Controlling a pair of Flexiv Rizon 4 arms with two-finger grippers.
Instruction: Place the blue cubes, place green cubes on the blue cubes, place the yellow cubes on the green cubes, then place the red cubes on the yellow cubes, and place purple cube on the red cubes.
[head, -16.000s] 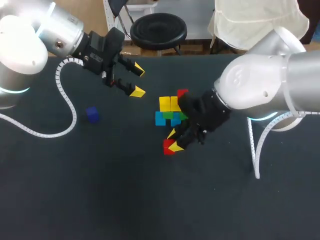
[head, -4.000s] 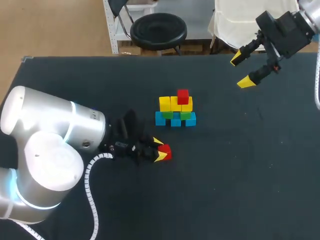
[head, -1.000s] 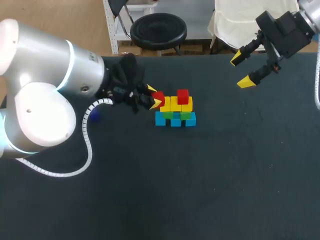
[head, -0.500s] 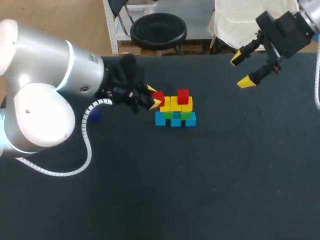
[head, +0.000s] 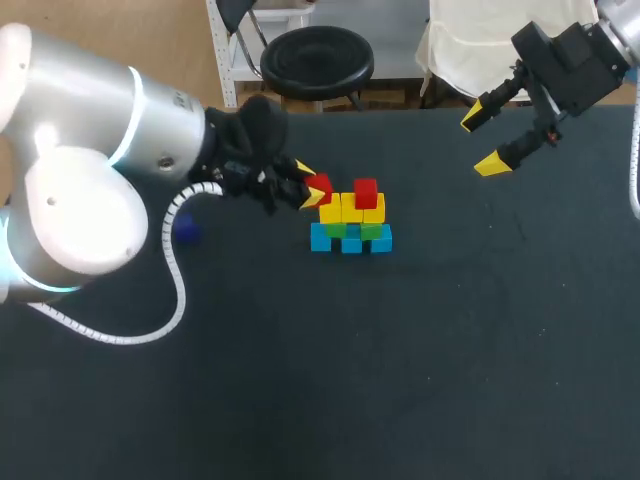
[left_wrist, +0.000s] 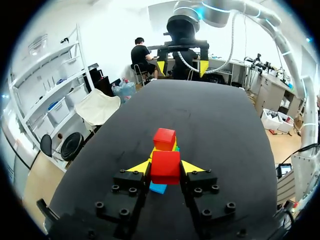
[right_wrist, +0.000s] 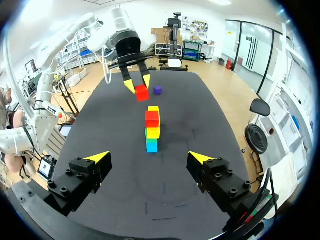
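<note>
The left tool (head: 308, 190) is clamped on a small red cube (head: 320, 187), held just beside the upper left of the pile of blue, green and yellow cubes (head: 350, 225) on the black desk (head: 420, 370). A second red cube (head: 366, 192) tops that pile. A small purple cube (head: 185, 231) lies well left of the pile, by the white coiled cable (head: 170, 290). The right tool (head: 488, 140), fingers apart, hangs well right of the pile.
</note>
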